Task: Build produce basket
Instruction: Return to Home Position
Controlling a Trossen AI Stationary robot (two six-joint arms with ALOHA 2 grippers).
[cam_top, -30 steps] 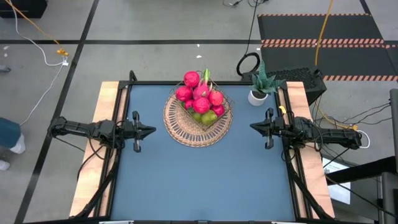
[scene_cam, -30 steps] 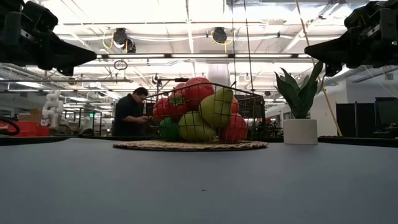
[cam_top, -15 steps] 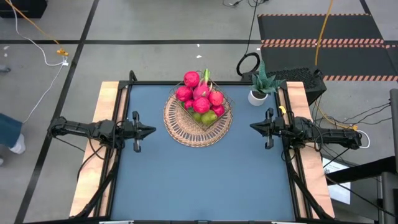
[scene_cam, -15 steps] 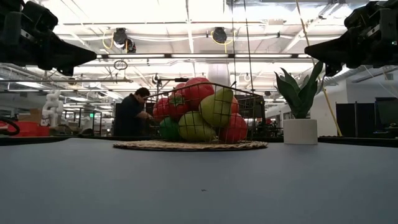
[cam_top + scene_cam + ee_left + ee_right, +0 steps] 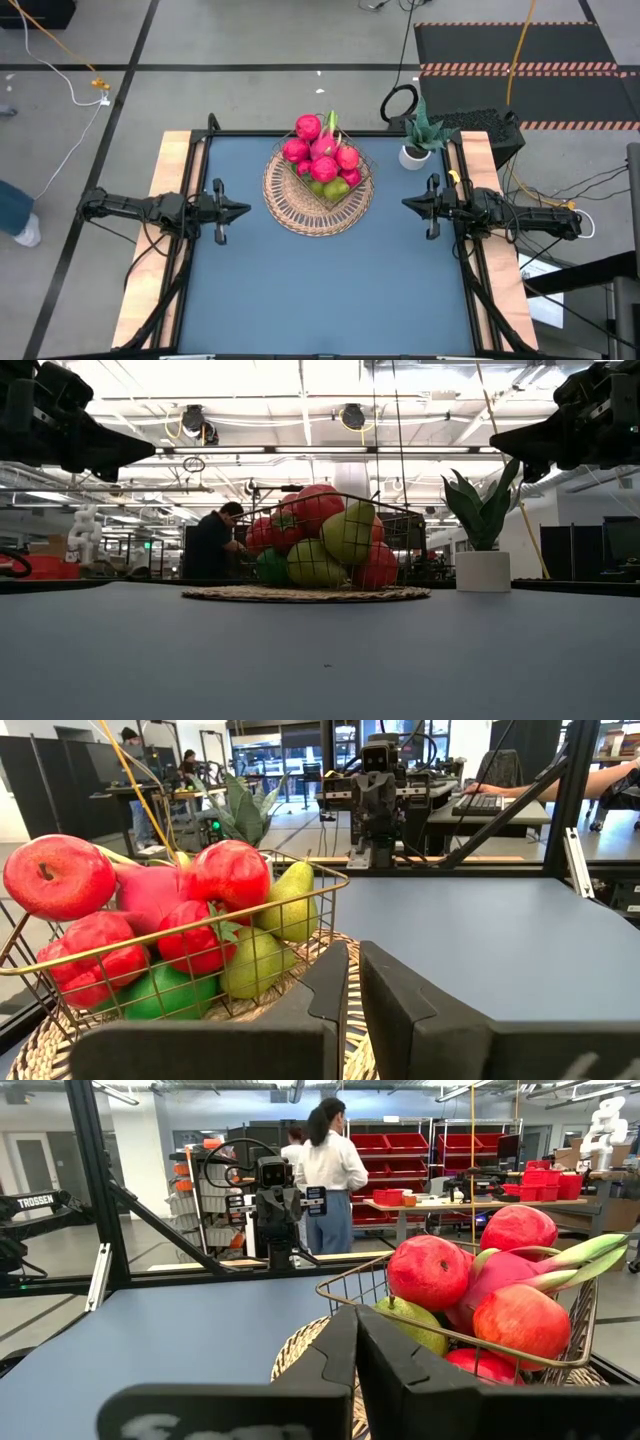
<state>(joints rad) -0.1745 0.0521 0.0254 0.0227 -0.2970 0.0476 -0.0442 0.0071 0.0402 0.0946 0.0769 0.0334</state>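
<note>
The basket is a thin wire frame on a separate round woven mat, which rests flat on the blue table at the far middle. The produce is piled inside the frame: red round fruits, a pink dragon fruit with green tips, and green and yellow-green fruits lower down. My left gripper is shut and hangs level above the table, left of the basket. My right gripper is shut and hangs level to the right of the basket. Neither gripper holds anything.
A small white pot with a green plant stands at the far right corner, close behind my right gripper. Wooden rails run along both table sides. The near half of the blue table is bare. People stand in the room beyond.
</note>
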